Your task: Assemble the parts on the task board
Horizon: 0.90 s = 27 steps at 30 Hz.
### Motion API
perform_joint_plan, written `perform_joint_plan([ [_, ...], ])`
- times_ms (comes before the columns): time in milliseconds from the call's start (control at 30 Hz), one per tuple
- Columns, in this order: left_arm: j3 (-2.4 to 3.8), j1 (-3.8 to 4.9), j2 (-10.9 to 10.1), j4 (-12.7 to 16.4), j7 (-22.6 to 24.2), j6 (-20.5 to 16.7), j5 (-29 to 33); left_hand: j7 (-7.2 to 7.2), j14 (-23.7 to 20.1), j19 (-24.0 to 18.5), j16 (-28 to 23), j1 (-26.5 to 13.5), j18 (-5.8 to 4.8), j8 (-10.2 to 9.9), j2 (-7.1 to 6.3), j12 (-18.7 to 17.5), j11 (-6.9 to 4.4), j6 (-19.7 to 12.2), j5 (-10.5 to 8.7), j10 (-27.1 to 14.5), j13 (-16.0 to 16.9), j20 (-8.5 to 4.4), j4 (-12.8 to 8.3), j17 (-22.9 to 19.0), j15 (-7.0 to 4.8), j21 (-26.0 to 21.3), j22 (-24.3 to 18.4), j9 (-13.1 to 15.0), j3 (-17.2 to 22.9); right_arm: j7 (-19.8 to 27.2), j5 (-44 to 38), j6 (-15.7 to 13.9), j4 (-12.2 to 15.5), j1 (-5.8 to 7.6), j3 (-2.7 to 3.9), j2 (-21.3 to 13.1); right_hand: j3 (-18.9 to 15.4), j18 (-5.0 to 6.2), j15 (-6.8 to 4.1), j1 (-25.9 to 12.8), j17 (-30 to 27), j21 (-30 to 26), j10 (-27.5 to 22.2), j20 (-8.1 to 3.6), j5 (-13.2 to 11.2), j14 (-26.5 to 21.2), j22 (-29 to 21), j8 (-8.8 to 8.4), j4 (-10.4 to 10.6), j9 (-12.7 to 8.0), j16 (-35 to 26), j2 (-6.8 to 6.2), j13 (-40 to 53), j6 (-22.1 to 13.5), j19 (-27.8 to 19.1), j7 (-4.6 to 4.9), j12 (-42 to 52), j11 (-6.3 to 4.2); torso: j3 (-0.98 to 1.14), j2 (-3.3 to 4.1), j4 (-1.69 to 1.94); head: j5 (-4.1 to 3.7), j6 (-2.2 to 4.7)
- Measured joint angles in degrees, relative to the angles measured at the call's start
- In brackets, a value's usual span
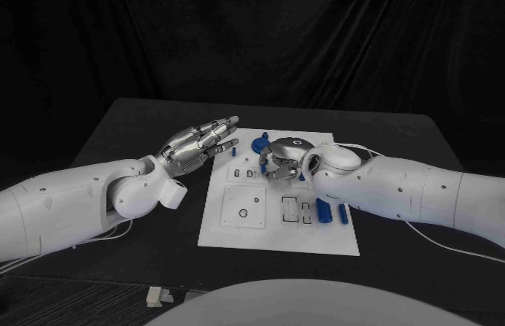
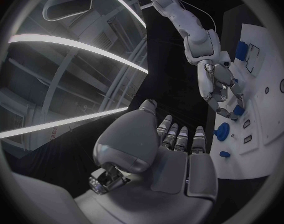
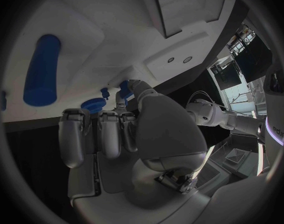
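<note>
The white task board (image 1: 276,227) lies in the middle of the black table. My right hand (image 1: 282,158) hovers over its far half with fingers curled down. Its thumb and a finger pinch a small blue part (image 3: 124,88), which also shows at the fingertips (image 2: 238,110). A round blue part (image 3: 93,104) and a small blue peg (image 3: 104,92) stand close by on the board. A long blue cylinder (image 3: 42,69) lies further along the board. My left hand (image 1: 200,145) floats above the board's far left edge, fingers stretched out and apart, holding nothing.
Two blue pieces (image 1: 323,209) lie side by side at the board's right edge near my right forearm. Another blue part (image 1: 263,135) sits at the far edge. Several empty slots (image 1: 244,213) mark the board's near half. A cable (image 1: 431,238) trails on the table.
</note>
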Motion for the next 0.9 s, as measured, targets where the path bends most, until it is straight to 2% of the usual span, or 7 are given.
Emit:
perform_joint_plan([
  [367,0.00,-0.05,0.14,-0.11,-0.12,0.24,0.00,0.00,0.00,0.00,0.00,0.23,0.00,0.00,0.23,0.00,0.20,0.00,0.00,-0.23,0.00,0.00,0.16,0.00,0.00,0.00,-0.05,0.00,0.16,-0.22,-0.09,0.36,-0.22,-0.29,-0.10,0.15,0.51,0.00,0.00,-0.46,0.00,0.00,0.00,0.00,-1.00,0.00,-0.01,-0.83,-0.18,-0.76,0.00,-0.46,-0.01,-1.79,0.00,0.20,0.00,0.00,0.00,0.01,0.01,-0.05,0.00],
  [533,0.00,-0.07,0.16,-0.17,-0.17,0.32,0.00,0.00,0.00,0.00,0.00,0.23,0.00,0.00,0.23,0.00,0.20,0.00,0.00,-0.23,0.00,0.00,0.16,0.01,0.00,0.00,-0.05,0.00,0.16,-0.33,-0.10,0.63,-0.26,-0.29,-0.08,0.19,0.99,0.00,0.00,-0.90,0.00,0.00,0.00,0.00,-2.80,0.00,-0.01,-2.24,-0.58,-1.73,0.00,-0.91,-0.01,-3.54,0.00,0.31,0.00,0.00,0.00,0.00,0.00,-0.06,0.00],
  [633,0.00,-0.08,0.16,-0.20,-0.20,0.37,0.00,0.00,0.00,0.00,0.00,0.23,0.00,0.00,0.23,0.00,0.20,0.00,0.00,-0.23,0.00,0.00,0.16,0.01,0.00,0.00,-0.05,0.00,0.16,-0.40,-0.11,0.87,-0.30,-0.29,-0.07,0.21,1.35,0.00,0.00,-1.15,0.00,0.00,0.00,0.20,-4.73,0.00,-0.01,-3.59,-0.70,-2.74,0.00,-1.15,-0.01,-5.19,-0.20,0.31,0.00,0.00,0.00,0.00,0.00,-0.06,0.00],
  [733,0.00,-0.09,0.16,-0.27,-0.23,0.40,0.00,0.00,0.00,0.00,0.00,0.23,0.01,0.00,0.23,0.00,0.20,0.00,0.00,-0.23,0.00,0.00,0.16,0.01,0.00,0.00,-0.05,0.00,0.16,-0.44,-0.11,1.02,-0.32,-0.29,-0.05,0.23,1.40,0.00,0.00,-1.21,0.00,0.00,0.00,0.20,-7.55,0.00,-0.01,-6.23,-0.78,-4.86,0.00,-1.21,-0.01,-8.10,-0.20,0.08,0.00,0.00,0.00,0.00,0.00,-0.06,0.00],
  [900,0.00,-0.11,0.17,-0.36,-0.30,0.41,0.00,0.00,0.00,0.00,0.00,0.23,0.00,0.00,0.23,0.00,0.20,0.00,0.00,-0.23,0.00,0.00,0.16,0.01,0.00,0.00,-0.04,0.00,0.16,-0.42,-0.12,1.00,-0.34,-0.29,0.00,0.21,0.79,0.00,0.00,-1.97,0.00,0.00,0.00,0.20,-12.61,0.00,-0.02,-8.09,-1.39,-7.24,0.00,-1.37,-0.01,-9.88,-0.20,-0.31,0.00,0.00,0.00,-0.01,0.00,-0.10,0.00],
])
